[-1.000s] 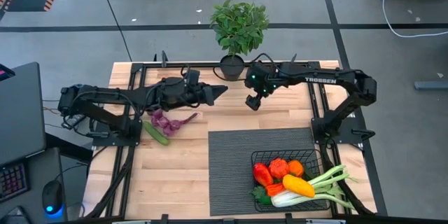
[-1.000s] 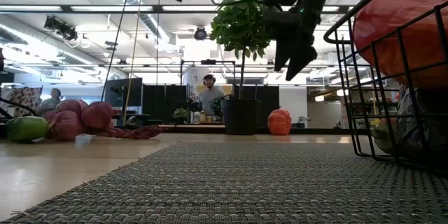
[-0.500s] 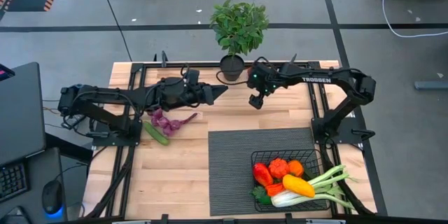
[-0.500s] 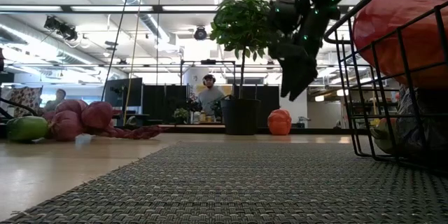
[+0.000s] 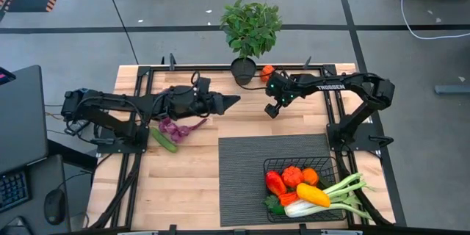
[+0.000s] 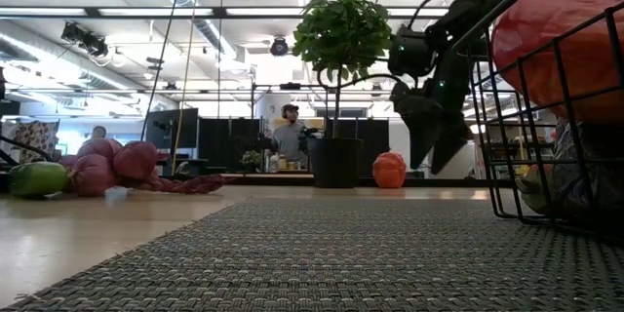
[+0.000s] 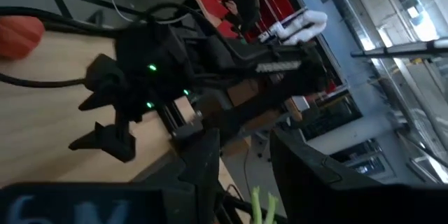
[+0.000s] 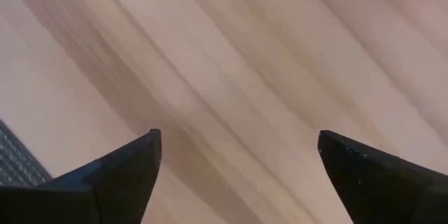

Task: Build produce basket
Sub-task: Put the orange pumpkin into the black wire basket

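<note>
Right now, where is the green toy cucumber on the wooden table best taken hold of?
Probably mid-length on the green toy cucumber, from straight above, the grip spanning its narrow width: it lies flat and slanted, with the purple onion bunch crowding one long side.

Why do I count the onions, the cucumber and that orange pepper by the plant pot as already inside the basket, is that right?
No. The high view shows the onions and cucumber on bare wood beside the left arm, the orange pepper by the plant pot, all outside the basket.
</note>
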{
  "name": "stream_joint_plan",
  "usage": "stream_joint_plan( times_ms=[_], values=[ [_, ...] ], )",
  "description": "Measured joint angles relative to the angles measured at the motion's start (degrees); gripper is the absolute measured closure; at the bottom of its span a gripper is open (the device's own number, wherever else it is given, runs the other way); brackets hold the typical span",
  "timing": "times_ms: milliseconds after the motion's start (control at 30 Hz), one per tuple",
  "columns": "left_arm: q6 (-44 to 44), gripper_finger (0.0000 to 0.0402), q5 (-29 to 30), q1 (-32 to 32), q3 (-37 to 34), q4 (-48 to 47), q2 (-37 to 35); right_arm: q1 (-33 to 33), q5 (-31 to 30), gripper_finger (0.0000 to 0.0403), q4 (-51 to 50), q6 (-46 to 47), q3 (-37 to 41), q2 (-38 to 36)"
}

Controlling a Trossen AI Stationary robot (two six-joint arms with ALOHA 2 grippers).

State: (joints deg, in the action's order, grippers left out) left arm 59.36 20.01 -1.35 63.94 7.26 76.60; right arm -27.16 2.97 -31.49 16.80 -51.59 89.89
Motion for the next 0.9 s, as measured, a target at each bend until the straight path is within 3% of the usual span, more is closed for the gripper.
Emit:
stream_joint_plan(
  times_ms=[367,567,767,900],
  values=[
    [1.32,0.0269,2.99,-5.51,0.00,-0.19,0.00,0.00,0.92,0.0004,3.71,4.47,0.02,0.00],
    [3.40,0.0269,-2.94,-10.37,0.00,-0.22,-0.60,-0.83,-1.95,0.0004,5.55,4.17,0.02,0.00],
    [2.68,0.0269,4.02,-13.60,0.00,-0.20,-0.63,-1.69,-4.53,0.0003,8.73,4.27,0.00,0.00],
    [2.20,0.0269,4.98,-13.64,-0.07,-0.55,-1.17,-2.07,-5.32,0.0005,11.87,7.95,0.00,0.00]
  ],
)
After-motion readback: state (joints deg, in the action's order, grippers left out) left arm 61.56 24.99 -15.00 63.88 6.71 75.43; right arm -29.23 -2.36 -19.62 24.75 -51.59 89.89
